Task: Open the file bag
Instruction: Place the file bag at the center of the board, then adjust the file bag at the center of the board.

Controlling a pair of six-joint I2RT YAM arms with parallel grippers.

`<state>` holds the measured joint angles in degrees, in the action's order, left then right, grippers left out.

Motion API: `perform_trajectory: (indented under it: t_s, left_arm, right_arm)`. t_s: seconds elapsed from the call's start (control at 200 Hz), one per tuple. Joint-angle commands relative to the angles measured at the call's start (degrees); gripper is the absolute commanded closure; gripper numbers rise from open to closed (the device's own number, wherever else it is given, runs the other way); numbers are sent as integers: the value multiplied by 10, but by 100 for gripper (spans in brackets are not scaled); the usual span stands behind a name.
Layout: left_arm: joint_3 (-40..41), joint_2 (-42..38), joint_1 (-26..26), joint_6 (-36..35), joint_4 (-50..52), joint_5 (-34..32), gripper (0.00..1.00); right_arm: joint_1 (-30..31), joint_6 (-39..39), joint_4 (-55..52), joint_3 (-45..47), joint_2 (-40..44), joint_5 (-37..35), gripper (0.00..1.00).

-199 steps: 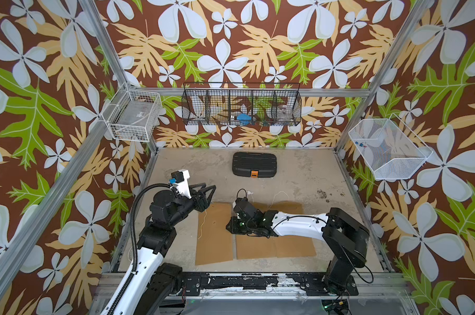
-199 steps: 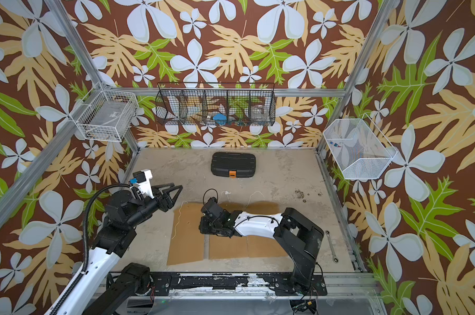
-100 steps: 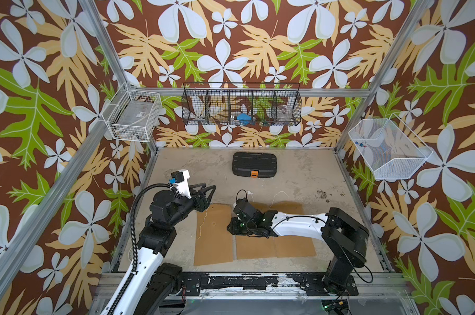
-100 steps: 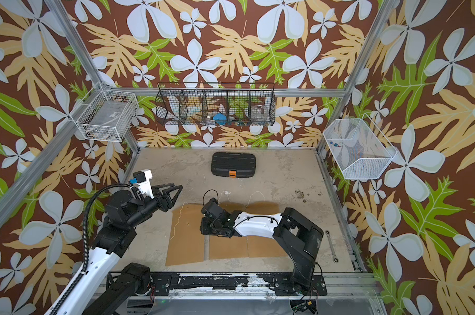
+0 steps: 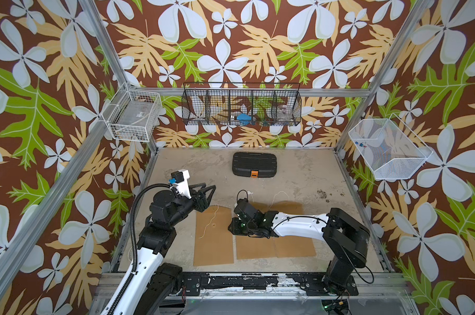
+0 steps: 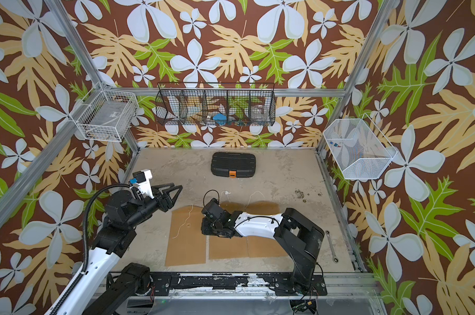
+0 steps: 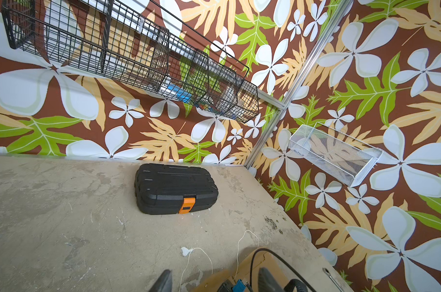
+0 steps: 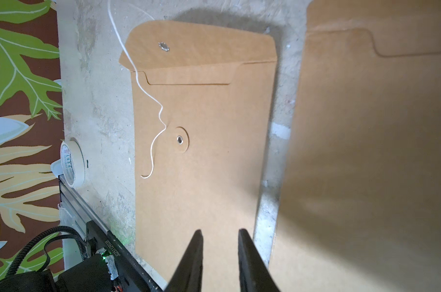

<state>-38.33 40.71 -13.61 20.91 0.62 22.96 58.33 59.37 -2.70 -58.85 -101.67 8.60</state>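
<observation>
Nearest the front rail lie the closed ends of three brown paper bags, flat and side by side on the counter (image 5: 299,177): the left file bag (image 5: 214,245), the middle file bag (image 5: 255,246) and the right file bag (image 5: 295,246). The right arm reaches low across the last two. The right claw (image 8: 219,231) hangs just over the near part of the left file bag, beside the gap to its neighbour, its fingers a narrow slit apart with nothing between them. Farther along that bag, the string (image 8: 153,141) lies loose beside the button (image 8: 180,139) rather than wound on it. The flap (image 8: 201,45) is folded back past the mouth, so I judge this bag unfastened and open. The middle bag's flap also seems turned back. The right bag's far end is partly hidden by the arm, so I cannot tell. What may remain is withdrawing the arms, or spreading a mouth if that is wanted. Beyond the left bag's far corner the left claw (image 5: 207,188) hovers above the counter, spread wide and empty. At the back rests a black case (image 5: 254,164), apart from everything. Against the earlier pictures little differs: the left bag has shifted slightly and its string lies differently, but the arms and both claws' spread look the same.
</observation>
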Motion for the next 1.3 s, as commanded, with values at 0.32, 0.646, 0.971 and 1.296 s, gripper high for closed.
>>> perform_trajectory:
  t_s: [0.32, 0.646, 0.971, 1.296]
  left_arm:
    - [-3, -2, 1, -6, -1, -3, 42]
    - [-2, 9, 1, 50, 59, -56, 44]
    - [43, 51, -21, 136, 126, -104, 50]
    - [48, 106, -209, 216, 223, -313, 69]
  right_arm:
    - [0, -24, -53, -12, 24, -42, 78]
    - [9, -53, -104, -30, 33, -85, 82]
    - [-66, -104, -145, 20, 155, -127, 81]
    - [-196, -170, -192, 80, 320, -141, 78]
